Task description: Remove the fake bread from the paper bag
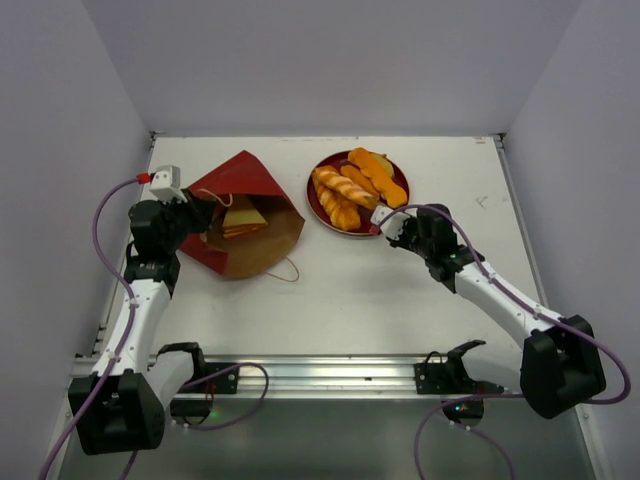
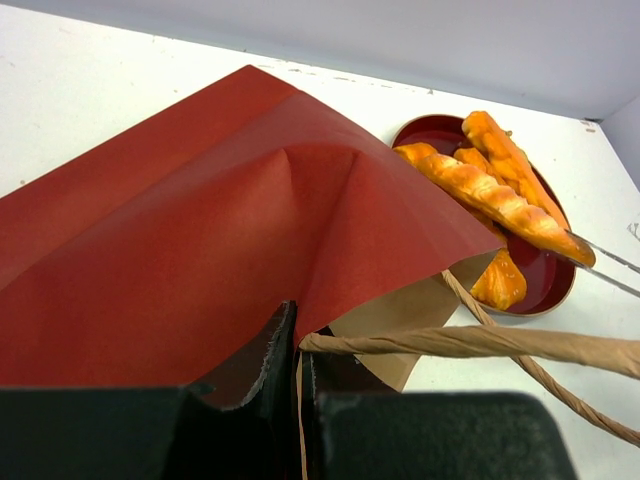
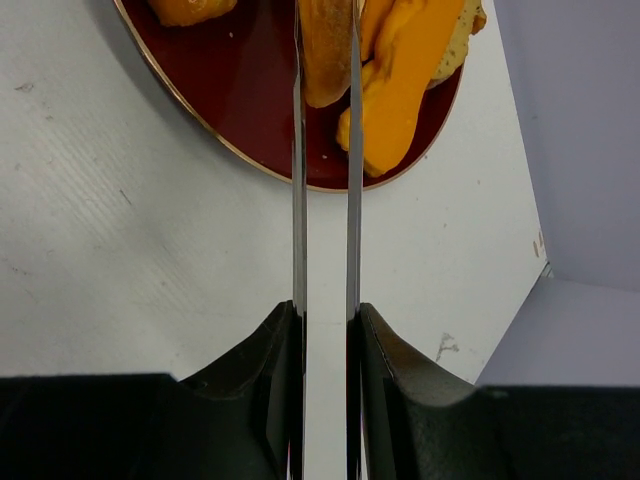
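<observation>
the dark red paper bag [image 1: 243, 178] lies on its side at the left of the tabletop [image 1: 400, 290], rim clamped in the left pincer [image 2: 298, 335]; beside it the red plate [image 2: 545, 275] holds fake bread [image 1: 380, 180], the right pincer [image 3: 325, 30] nipping the braided loaf [image 1: 343, 188]; a yellow wedge [image 1: 241, 218] sits inside the bag

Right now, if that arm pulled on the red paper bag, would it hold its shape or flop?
Probably floppy: the paper bag is creased and peaked where the left gripper pinches its edge. Likely light, so it may slide on the table. The cord handle looks limp and could snag.
</observation>
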Available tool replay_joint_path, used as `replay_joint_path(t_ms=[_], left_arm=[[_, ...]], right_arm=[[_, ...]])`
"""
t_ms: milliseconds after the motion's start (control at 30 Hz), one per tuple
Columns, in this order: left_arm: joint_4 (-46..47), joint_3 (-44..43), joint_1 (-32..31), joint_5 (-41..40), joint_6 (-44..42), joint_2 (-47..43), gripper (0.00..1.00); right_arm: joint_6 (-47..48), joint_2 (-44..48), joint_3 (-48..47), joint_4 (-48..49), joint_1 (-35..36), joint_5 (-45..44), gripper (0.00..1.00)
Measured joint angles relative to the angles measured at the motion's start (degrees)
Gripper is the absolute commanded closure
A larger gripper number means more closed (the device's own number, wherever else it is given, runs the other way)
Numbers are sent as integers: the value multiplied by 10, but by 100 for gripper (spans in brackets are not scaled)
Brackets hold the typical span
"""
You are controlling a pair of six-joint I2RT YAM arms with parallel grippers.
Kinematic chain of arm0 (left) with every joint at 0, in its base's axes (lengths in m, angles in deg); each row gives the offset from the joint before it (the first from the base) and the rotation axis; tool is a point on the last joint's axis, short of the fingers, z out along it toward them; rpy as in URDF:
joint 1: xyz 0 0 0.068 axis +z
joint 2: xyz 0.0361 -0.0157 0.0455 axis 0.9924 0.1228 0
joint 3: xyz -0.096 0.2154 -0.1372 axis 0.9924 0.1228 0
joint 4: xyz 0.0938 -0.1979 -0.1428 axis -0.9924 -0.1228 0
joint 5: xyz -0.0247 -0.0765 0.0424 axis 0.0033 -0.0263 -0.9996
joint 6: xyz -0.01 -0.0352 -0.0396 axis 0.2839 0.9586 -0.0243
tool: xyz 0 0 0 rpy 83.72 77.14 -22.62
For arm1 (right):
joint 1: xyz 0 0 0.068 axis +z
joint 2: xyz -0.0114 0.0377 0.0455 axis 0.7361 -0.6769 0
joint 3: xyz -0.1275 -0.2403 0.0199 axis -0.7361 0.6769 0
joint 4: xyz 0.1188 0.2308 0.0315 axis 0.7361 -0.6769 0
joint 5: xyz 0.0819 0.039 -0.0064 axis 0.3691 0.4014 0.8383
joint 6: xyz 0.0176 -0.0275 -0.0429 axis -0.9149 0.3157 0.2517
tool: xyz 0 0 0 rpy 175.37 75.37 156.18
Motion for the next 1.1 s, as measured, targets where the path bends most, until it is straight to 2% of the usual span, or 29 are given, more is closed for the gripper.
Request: replay_joint_path(t_ms=[167, 533, 833, 1100], left_arm=[[0, 0, 0, 0, 0, 0, 90], [0, 1, 0, 2, 0, 0, 90], [0, 1, 0, 2, 0, 0, 90], [0, 1, 0, 2, 0, 0, 91]], right_arm=[[2, 3, 0, -7, 0, 3, 72], [-5, 4, 0, -40, -1, 27, 54], [-36, 9, -7, -86, -1, 51, 49], [-81, 24, -50, -129, -1, 83, 49]])
